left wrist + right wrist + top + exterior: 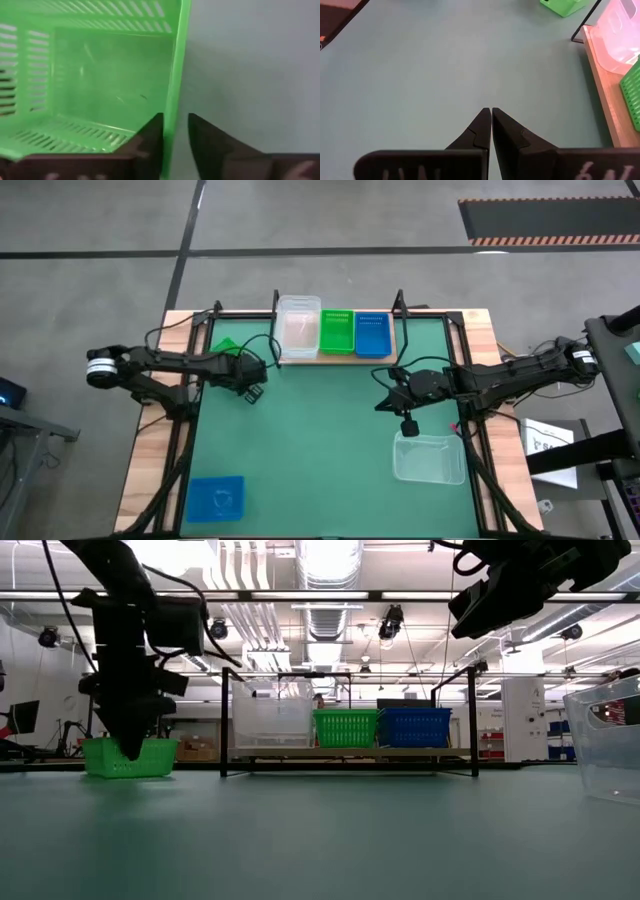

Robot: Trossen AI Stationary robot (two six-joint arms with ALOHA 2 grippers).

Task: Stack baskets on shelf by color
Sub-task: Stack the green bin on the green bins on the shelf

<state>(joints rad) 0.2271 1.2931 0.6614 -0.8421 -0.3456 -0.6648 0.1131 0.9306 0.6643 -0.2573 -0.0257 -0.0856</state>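
A green basket (224, 344) (118, 758) stands on the green mat near the table's far left, its floor on the mat. My left gripper (243, 368) (175, 125) points down over it, nearly shut and still closing, with one finger inside and one outside its side wall. The shelf (335, 359) (350, 752) at the far edge carries a clear basket (298, 325), a green basket (337, 331) and a blue basket (371, 334) side by side. My right gripper (383, 402) (491, 112) is shut and hovers over bare mat right of centre. My left gripper straddles the green basket's side wall (172, 100) from above, one finger (150, 135) inside the basket and one outside. The inner finger lies close against the wall, and a gap shows at the outer finger. Whether it touches, I cannot tell.
A loose clear basket (428, 457) (612, 745) sits on the mat near the right edge. A blue basket (215, 498) lies at the near left corner. The shelf's black uprights (223, 720) stand at its corners. Open mat stretches across the middle of the table.
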